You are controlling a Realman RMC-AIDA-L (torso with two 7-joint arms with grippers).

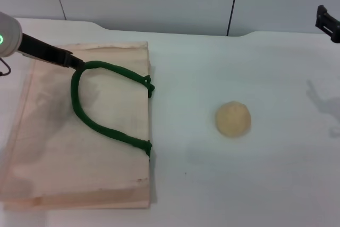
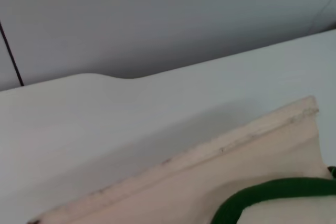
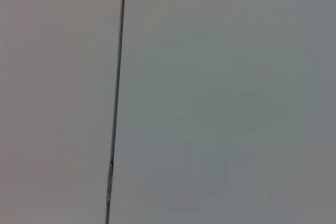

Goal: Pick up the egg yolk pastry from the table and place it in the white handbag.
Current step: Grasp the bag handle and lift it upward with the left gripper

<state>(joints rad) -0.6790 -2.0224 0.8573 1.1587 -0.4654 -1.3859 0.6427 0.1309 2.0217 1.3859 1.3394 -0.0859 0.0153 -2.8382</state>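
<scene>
While part open at the dark green loop handle (image 1: 101, 110) of the flat cream fabric handbag (image 1: 53, 152) — left gripper (image 1: 77, 63) jaws; small round pale-yellow pastry (image 1: 232, 119) untouched on white tabletop (image 1: 255, 174), right gripper (image 1: 328, 23) jaws unreadable — all left to do.

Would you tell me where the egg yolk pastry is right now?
In the head view the egg yolk pastry sits on the bare white table, right of centre, apart from the white handbag lying flat to its left.

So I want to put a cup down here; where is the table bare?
Bare table lies right of the egg yolk pastry, and between it and the white handbag. The left side is crowded: the bag covers it, with the left gripper at its green handle.
</scene>
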